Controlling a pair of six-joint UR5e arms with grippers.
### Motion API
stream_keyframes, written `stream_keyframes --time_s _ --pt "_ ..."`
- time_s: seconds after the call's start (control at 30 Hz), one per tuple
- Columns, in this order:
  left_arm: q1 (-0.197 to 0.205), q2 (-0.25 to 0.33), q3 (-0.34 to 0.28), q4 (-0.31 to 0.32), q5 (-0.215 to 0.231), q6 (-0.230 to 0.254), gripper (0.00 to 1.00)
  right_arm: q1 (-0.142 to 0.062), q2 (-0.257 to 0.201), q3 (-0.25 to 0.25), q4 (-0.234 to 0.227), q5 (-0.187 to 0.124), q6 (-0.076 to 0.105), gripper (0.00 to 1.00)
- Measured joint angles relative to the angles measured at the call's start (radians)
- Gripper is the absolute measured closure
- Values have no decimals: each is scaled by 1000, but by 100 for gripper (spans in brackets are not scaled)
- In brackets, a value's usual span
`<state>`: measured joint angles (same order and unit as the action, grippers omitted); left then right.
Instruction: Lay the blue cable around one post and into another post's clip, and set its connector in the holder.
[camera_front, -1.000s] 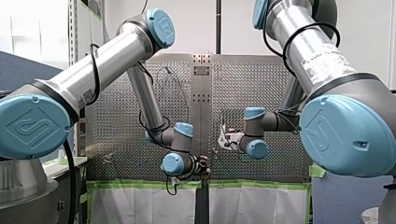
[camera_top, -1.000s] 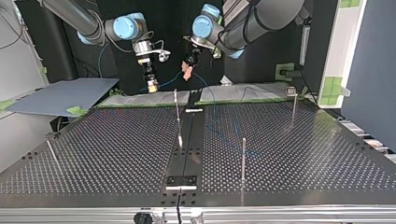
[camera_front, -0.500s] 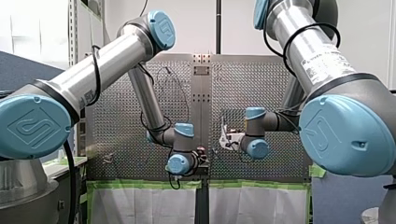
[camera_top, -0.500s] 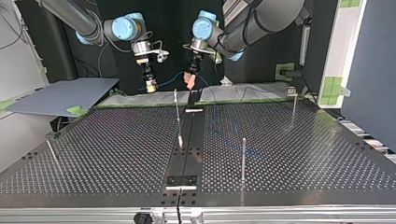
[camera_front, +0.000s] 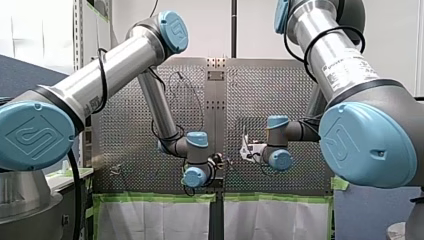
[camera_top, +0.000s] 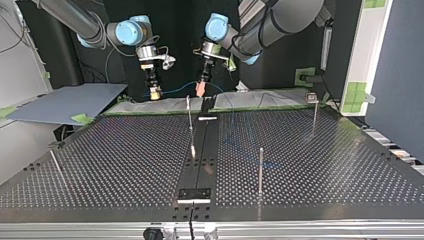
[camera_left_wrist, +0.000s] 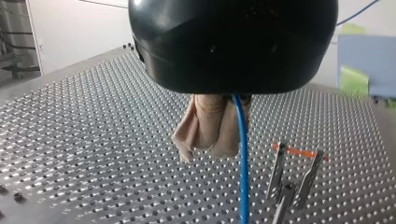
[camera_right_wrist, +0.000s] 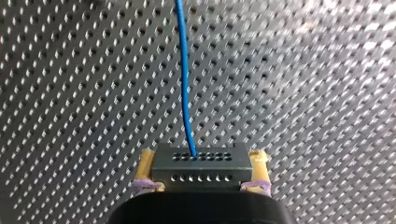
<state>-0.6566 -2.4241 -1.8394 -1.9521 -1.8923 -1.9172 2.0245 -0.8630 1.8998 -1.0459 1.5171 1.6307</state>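
In the left wrist view my left gripper (camera_left_wrist: 217, 149) has its beige pads (camera_left_wrist: 205, 126) pressed together on the blue cable (camera_left_wrist: 242, 158), which hangs down past them. My right gripper (camera_right_wrist: 203, 156) is shut with yellow pads (camera_right_wrist: 145, 163) on a black connector (camera_right_wrist: 201, 176), and the blue cable (camera_right_wrist: 184, 79) runs out ahead of it. In the top view both hang beyond the table's far edge: my left gripper (camera_top: 201, 90) right of my right gripper (camera_top: 155, 93), the cable (camera_top: 177, 90) strung between them. In the front view my left gripper (camera_front: 221, 162) and my right gripper (camera_front: 245, 150) are near the middle.
Thin metal posts stand on the perforated table (camera_top: 125, 160): one near the centre strip (camera_top: 189, 117), one forward right (camera_top: 260, 167), one far right (camera_top: 314, 112), a short one left (camera_top: 54, 161). A clip post (camera_left_wrist: 292, 179) stands beside my left gripper. A black plate (camera_top: 195, 193) lies near the front edge.
My left gripper has shut on the blue cable and turned its fingers downward. My right gripper has carried the connector toward the top view's left, drawing the cable out between them.
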Motion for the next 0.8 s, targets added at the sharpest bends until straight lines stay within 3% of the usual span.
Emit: stream_keyframes --time_s 0.27,0.43,0.8 --pt "6 -62 23 46 3 18 98 -29 66 -3 -19 9 1 100" --pt "13 -89 29 36 -29 63 98 -46 94 -9 -30 9 5 100" --pt "18 -93 30 -20 -135 184 98 -81 160 -51 -22 4 13 100"
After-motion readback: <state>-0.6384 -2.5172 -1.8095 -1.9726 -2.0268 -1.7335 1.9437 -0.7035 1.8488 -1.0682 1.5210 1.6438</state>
